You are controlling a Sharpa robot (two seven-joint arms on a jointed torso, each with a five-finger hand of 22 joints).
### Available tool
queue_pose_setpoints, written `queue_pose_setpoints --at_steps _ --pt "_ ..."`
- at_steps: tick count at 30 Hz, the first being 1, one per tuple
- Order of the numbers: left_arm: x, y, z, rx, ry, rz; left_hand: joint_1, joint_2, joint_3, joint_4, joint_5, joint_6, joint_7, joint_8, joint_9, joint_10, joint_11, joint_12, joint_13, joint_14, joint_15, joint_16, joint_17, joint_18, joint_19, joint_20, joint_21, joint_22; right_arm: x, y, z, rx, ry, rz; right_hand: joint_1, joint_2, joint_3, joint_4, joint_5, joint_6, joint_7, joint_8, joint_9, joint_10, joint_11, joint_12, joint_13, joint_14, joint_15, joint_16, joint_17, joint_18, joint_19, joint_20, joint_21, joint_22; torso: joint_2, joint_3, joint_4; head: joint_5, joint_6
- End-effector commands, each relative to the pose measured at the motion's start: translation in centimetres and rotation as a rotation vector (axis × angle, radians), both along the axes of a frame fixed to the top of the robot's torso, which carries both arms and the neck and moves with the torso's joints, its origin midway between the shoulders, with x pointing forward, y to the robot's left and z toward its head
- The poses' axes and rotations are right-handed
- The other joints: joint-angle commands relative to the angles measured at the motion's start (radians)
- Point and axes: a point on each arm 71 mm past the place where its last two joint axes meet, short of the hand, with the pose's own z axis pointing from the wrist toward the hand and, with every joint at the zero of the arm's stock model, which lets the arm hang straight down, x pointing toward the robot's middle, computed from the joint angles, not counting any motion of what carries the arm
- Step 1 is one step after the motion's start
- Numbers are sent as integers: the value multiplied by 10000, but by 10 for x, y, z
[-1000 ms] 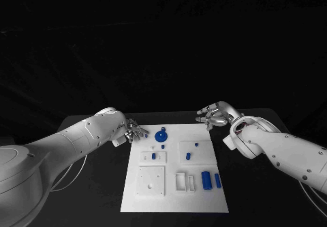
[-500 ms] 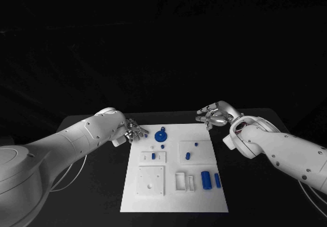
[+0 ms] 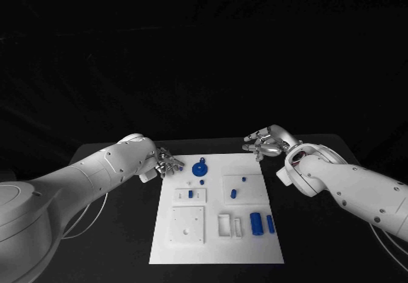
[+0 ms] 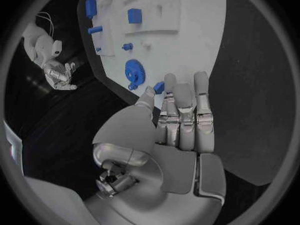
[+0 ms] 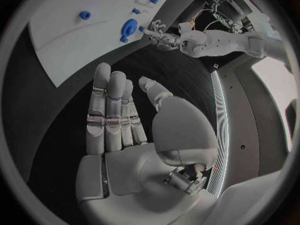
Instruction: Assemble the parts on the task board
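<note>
Two hands were seen at the far end of the white task board [image 3: 217, 236], one at each far corner. The left hand [image 3: 167, 164] was held just off the board's far-left corner, at about nine o'clock from the blue gear [image 3: 200, 171]. In the left wrist view a small blue part [image 4: 159, 87] was seen at the tips of the thumb and a finger of that hand [image 4: 178, 120]; whether it was pinched or merely touched could not be told for certain, though a pinch was suggested. The right hand [image 3: 265, 145] was held over the black table [image 3: 315, 236] just beyond the board's far-right corner, at about two o'clock from the gear; in its own wrist view the fingers [image 5: 112, 110] were seen extended side by side with the thumb apart and nothing grasped.

Between the hands, the gear lay near the board's far edge. Toward six o'clock from it, small blue pegs [image 3: 234, 192] stood on raised white blocks, and two blue cylinders [image 3: 256, 223] lay flat at the near right, beside white slotted holders [image 3: 225, 226]. A plain white square plate [image 3: 187, 224] occupied the near left. Bare table was left on both long sides of the board.
</note>
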Motion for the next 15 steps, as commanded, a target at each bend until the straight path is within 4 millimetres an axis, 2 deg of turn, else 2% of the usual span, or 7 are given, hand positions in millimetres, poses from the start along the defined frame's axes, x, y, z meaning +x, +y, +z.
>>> queue_pose_setpoints --at_steps 1,15 --pt "-2 -5 -5 -95 274 -252 121 148 30 -143 104 80 -9 32 19 45 -19 -46 -14 30 -17 72 14 41 35 -23 51 165 0 1 1 33 -60 87 49 -69 -54 -11 23 -56 6 6 -12 -81 13 -3 -8 53 4 -43 -9 31 255 96 52 -9 6 1 2 0 29" --pt "-2 -5 -5 -164 299 -273 284 356 56 -385 219 93 -19 -6 59 87 -21 -129 -65 18 -21 89 32 32 -5 -33 142 178 0 1 1 23 -38 84 49 -69 -54 -11 23 -56 6 6 -12 -81 13 -3 -8 53 4 -43 -9 31 255 96 52 -9 0 4 7 0 23"
